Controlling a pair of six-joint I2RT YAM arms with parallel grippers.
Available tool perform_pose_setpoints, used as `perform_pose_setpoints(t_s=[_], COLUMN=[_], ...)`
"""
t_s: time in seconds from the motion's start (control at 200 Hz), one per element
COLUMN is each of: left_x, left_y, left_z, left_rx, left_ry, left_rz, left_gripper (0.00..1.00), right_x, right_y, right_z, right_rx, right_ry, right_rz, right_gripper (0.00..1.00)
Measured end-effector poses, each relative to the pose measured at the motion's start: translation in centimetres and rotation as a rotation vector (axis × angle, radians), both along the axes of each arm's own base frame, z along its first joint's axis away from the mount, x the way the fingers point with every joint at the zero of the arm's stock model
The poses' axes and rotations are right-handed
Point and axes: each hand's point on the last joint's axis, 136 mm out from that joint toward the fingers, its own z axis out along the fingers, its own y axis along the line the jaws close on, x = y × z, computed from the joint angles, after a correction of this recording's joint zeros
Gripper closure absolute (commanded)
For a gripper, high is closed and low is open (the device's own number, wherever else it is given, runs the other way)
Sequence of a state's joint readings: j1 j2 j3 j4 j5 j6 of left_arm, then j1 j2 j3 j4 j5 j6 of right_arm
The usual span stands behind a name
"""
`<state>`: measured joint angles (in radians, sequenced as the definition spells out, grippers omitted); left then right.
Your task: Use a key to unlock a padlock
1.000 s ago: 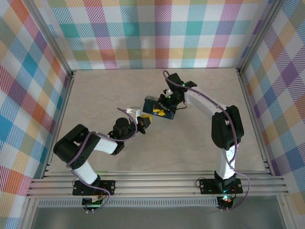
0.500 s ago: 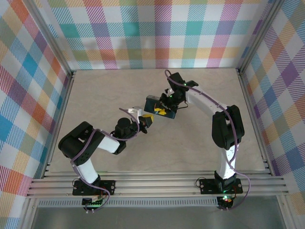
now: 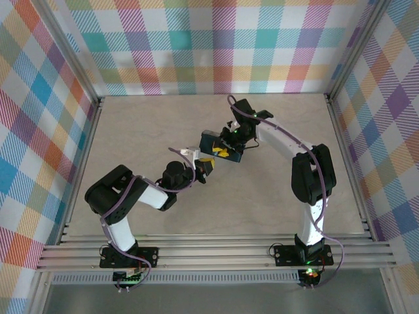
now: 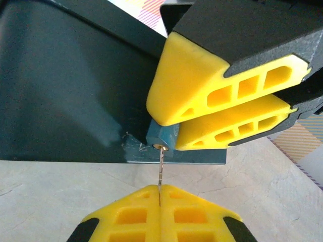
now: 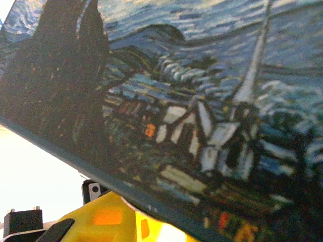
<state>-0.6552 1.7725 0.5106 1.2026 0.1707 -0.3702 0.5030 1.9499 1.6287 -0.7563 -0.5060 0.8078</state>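
padlock (image 3: 221, 145): over the middle of the surface (image 3: 131, 131), clamped near 1 corner by the right fingers (image 4: 202, 75).
key (image 4: 161, 169): pinched between the pressed-together left fingers (image 4: 136, 212), just below the right ones, tip at the keyhole in the padlock's teal side.

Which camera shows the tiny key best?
Left wrist camera: the slim grey metal key runs from the left gripper's shut yellow pads to the dark teal padlock's keyhole. From above it's too tiny; the right wrist faces the painting.

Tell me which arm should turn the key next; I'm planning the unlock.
Left. The left gripper is shut on the key, whose tip sits at the padlock keyhole; the right gripper clamps the padlock.
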Motion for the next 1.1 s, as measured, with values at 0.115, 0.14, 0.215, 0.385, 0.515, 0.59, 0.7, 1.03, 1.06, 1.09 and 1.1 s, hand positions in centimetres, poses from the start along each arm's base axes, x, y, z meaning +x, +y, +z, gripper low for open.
perform_pose_setpoints(t_s=[0.115,0.14,0.215,0.385,0.515,0.59,0.7,1.03,1.06,1.09,1.1], left_x=[0.1,0.1,0.1,-0.2,-0.3,-0.4,-0.6,-0.5,-0.5,-0.5,-0.5], left_y=[-0.1,0.0,0.0,0.0,0.0,-0.1,-0.2,-0.2,-0.1,0.0,0.0], left_z=[-0.2,-0.3,-0.4,-0.5,-0.5,-0.6,-0.8,-0.7,-0.8,-0.8,-0.8], left_rx=[0.007,0.010,0.019,0.050,0.068,0.072,0.075,0.015,0.009,0.004,0.002], left_ry=[0.006,0.007,0.007,0.009,0.013,0.017,0.027,0.110,0.119,0.129,0.131], left_rz=[0.006,0.008,0.010,0.005,-0.002,-0.007,-0.019,-0.071,-0.078,-0.081,-0.082], left_gripper=[1.00,1.00,1.00,1.00,1.00,1.00,1.00,1.00,1.00,1.00,1.00], right_x=[0.0,0.0,-0.1,-0.4,-0.6,-0.6,-0.9,-1.1,-1.1,-1.1,-1.1], right_y=[-0.1,-0.1,-0.1,-0.4,-0.4,-0.5,-0.7,-0.9,-0.9,-0.9,-0.9], right_z=[-0.1,-0.2,-0.2,-0.5,-0.5,-0.6,-0.8,-1.0,-1.0,-1.0,-1.0], right_rx=[-0.001,-0.001,-0.004,-0.020,-0.026,-0.032,-0.043,-0.051,-0.050,-0.048,-0.048], right_ry=[-0.001,-0.001,-0.004,-0.012,-0.020,-0.025,-0.028,-0.044,-0.044,-0.046,-0.046], right_rz=[0.001,0.001,0.009,0.034,0.052,0.061,0.076,0.110,0.111,0.115,0.117], right_gripper=[1.00,1.00,1.00,1.00,1.00,1.00,1.00,1.00,1.00,1.00,1.00])
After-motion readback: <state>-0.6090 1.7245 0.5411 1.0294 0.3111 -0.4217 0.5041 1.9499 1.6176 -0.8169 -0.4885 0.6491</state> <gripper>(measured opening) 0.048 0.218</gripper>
